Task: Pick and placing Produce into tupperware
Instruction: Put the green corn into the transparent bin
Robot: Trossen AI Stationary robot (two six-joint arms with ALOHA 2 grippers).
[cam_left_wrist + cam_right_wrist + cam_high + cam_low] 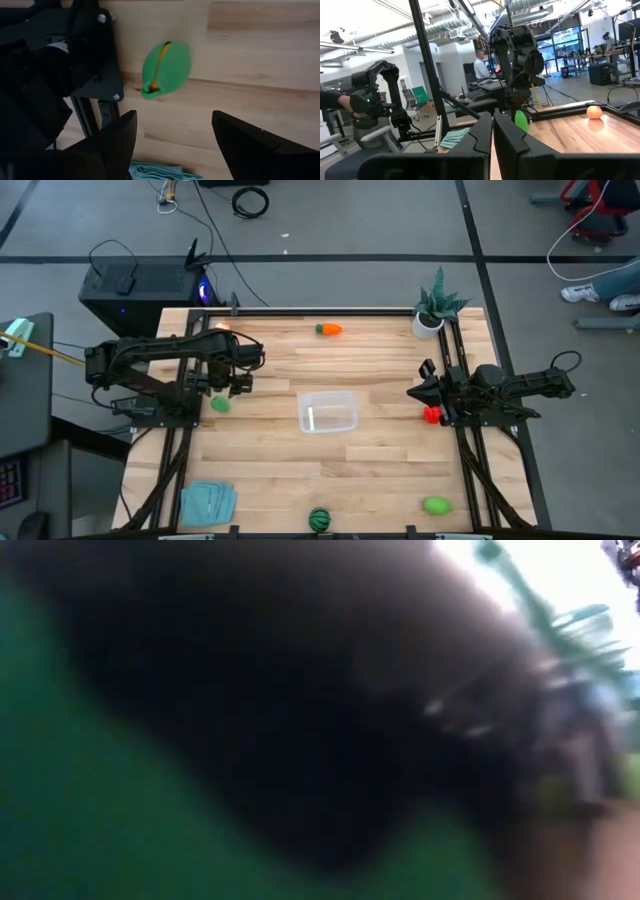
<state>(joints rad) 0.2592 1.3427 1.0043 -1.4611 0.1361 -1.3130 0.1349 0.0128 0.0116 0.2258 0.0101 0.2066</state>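
Left claw (172,135) spread wide above green piece (166,68) — no contact.

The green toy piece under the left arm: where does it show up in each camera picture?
High view: green piece on the table's left side, below the left gripper.
Low view: too blurred to tell.
Left wrist view: centre, ahead of the open fingers.
Right wrist view: mid-picture, under the left arm.
Shared landmark: teal cloth.
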